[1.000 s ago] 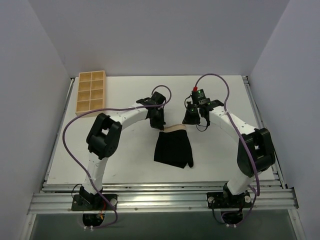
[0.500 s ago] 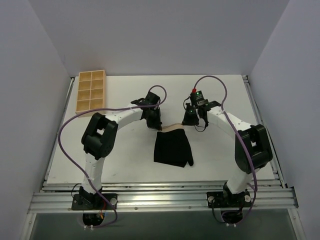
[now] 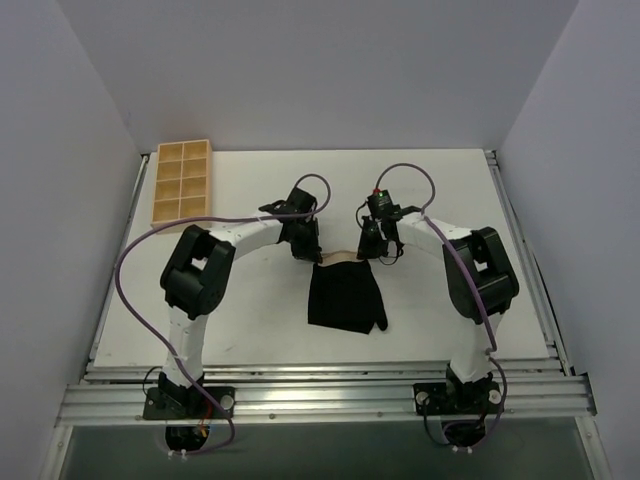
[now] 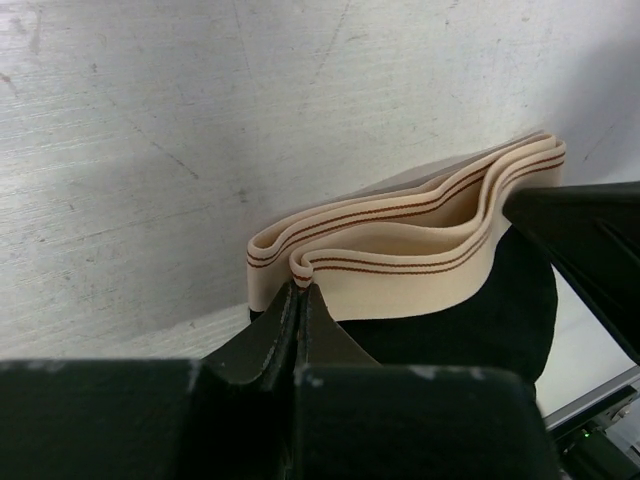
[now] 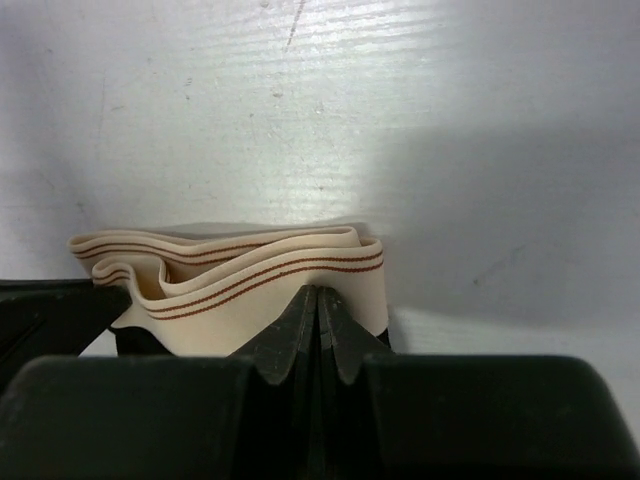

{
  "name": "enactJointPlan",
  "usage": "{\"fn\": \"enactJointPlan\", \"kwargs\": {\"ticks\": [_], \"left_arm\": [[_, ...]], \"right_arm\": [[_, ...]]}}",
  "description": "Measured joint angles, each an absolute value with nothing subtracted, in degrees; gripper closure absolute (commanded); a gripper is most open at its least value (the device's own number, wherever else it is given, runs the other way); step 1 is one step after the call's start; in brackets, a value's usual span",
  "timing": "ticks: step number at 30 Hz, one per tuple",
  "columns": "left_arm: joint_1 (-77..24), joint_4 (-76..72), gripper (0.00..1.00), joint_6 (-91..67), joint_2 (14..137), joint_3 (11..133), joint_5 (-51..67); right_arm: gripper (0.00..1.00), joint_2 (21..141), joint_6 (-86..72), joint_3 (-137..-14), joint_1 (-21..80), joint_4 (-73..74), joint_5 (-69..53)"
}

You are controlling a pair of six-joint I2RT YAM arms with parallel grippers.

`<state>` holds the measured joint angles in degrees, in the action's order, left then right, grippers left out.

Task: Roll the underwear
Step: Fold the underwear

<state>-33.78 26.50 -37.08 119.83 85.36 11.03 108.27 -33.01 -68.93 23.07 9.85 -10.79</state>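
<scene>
2 pinches hold the waistband [image 4: 400, 250]: your left gripper [image 4: 300, 300] clamps 1 end, your right gripper [image 5: 317, 305] the other; the underwear [image 3: 346, 295] lies flat on the near side of both tools.

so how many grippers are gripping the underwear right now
2: the left gripper pinches the underwear at the left end of its waistband, and the right gripper pinches the right end.
</scene>
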Motion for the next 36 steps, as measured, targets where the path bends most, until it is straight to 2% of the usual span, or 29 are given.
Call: {"fn": "enactJointPlan", "kwargs": {"ticks": [11,15,16,18,19,22,26,36], "left_arm": [[-31.4,28.2,0.98,-36.0,117.4,84.3,8.3],[-30.0,27.9,0.86,-35.6,117.3,84.2,8.6],[-29.7,27.9,0.80,-35.5,117.3,84.1,8.8],[-29.4,27.7,0.74,-35.0,117.3,84.1,9.1],[-29.3,27.7,0.66,-34.6,117.3,84.1,9.2],[-29.0,27.3,0.56,-33.4,117.3,84.0,9.8],[-28.8,27.0,0.52,-31.8,117.3,84.0,10.7],[-28.7,27.0,0.52,-29.5,119.2,84.9,13.6]], "right_arm": [[1.00,110.4,-33.2,-69.6,24.0,6.2,-10.6],[1.00,110.4,-33.1,-69.1,24.0,4.6,-10.7],[1.00,110.4,-33.1,-69.0,24.1,4.2,-10.7],[1.00,110.4,-33.0,-68.8,24.1,3.8,-10.8],[1.00,110.4,-32.9,-68.8,24.1,3.7,-10.8],[1.00,110.4,-32.4,-68.7,24.1,3.4,-11.0],[1.00,110.4,-31.1,-68.6,24.1,3.3,-11.2],[0.98,110.4,-26.3,-68.6,23.7,2.7,-12.6]]}}
